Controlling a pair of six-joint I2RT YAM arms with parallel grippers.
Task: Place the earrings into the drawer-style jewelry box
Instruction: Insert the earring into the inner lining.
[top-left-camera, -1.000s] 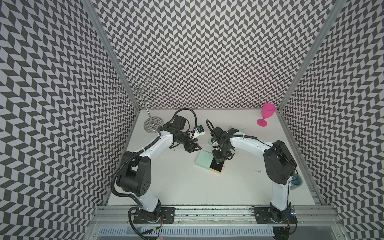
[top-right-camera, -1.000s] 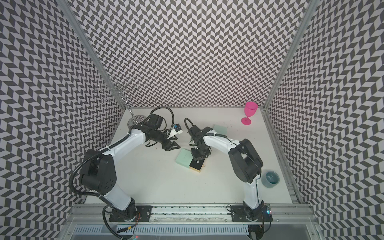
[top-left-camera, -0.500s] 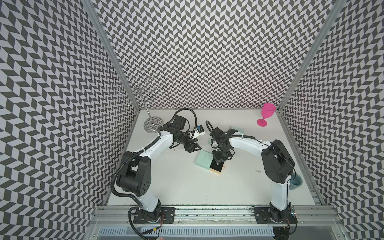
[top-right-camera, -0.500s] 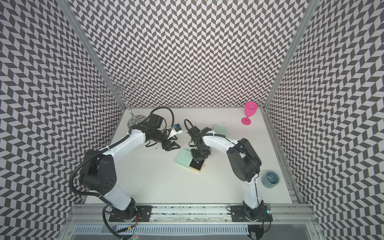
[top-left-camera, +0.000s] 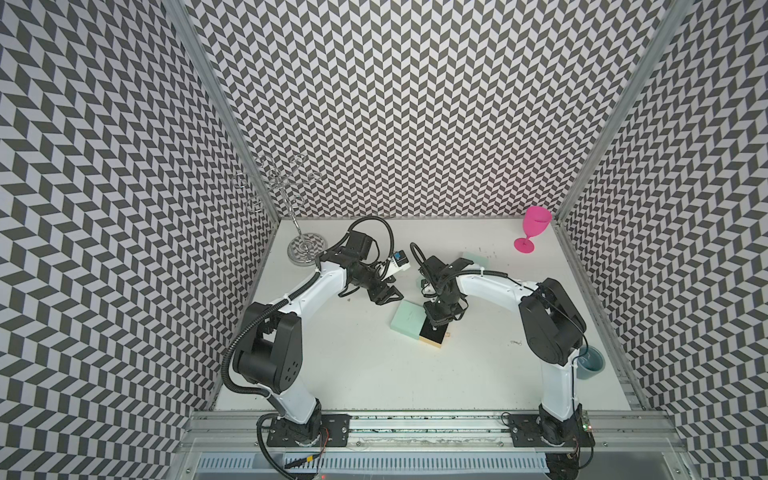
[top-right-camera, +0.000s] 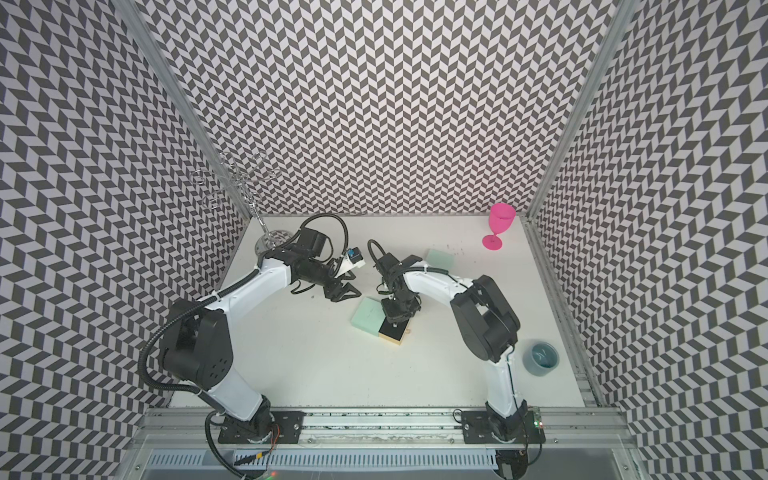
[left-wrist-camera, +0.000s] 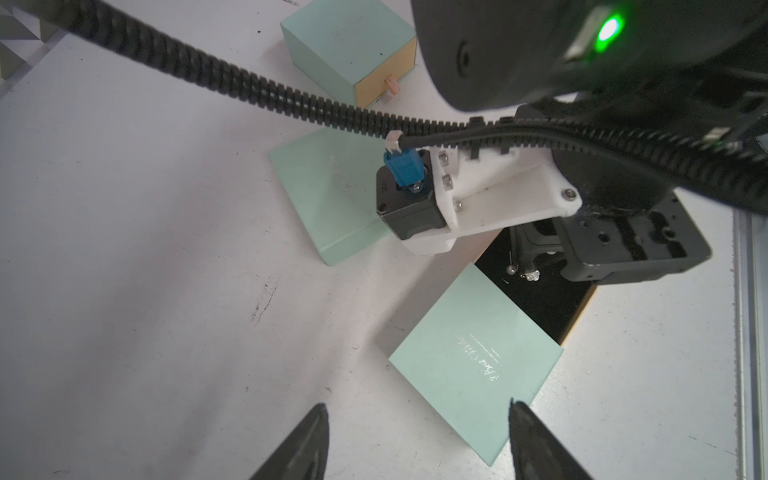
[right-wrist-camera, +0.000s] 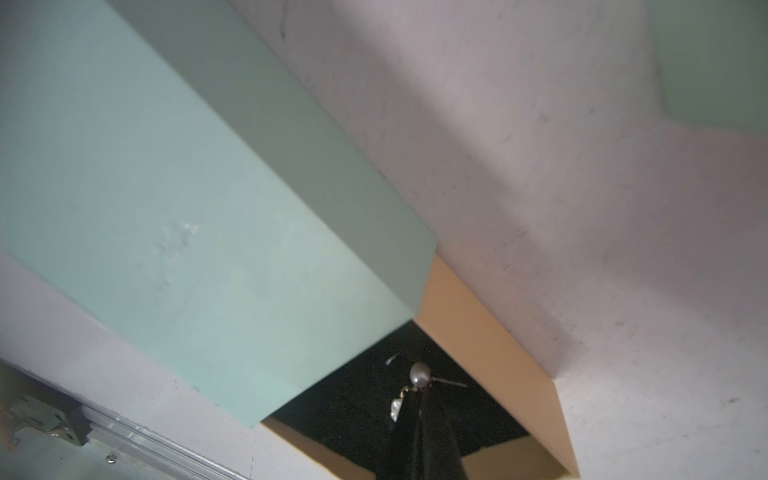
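1 earring (right-wrist-camera: 419, 374) pinched by R end effector (right-wrist-camera: 420, 400), pointed down over drawer (right-wrist-camera: 490, 332).

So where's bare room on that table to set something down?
Roomiest: the bare table between the open jewelry box and the front rail. Crowded: mid-table, around that box, with the left gripper beside it and the right gripper in its drawer.

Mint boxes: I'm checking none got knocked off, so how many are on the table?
3. An open box, drawer out, mid-table; a shut box farther back; a third box between them, which the right arm hides in both top views. Others could be hidden likewise.
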